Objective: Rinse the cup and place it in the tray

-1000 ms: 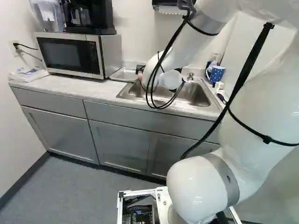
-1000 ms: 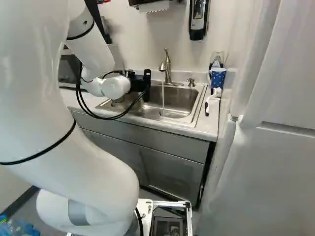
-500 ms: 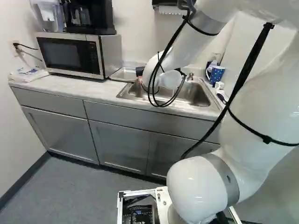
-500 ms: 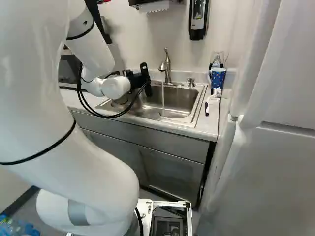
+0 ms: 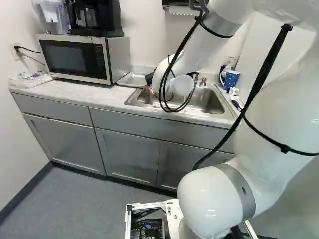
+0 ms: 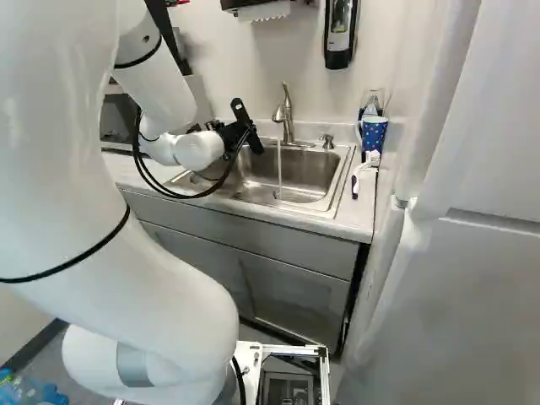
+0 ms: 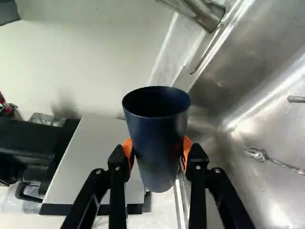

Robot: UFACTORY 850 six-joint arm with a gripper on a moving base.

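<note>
Holds dark-blue cup (image 7: pixel 158 155) in gripper (image 6: pixel 236 133), closed to cup width, with orange pads (image 7: pixel 127 150) on opposite sides. Hangs over sink (image 6: pixel 297 173), toward its 10 o'clock. In wrist view: points open mouth to 12, narrow base to 6, with long axis between; tilted well off upright. Running water from tap (image 6: pixel 287 122), at sink's 12. Cannot read print on dispenser (image 6: pixel 339 38), at 1.
</note>
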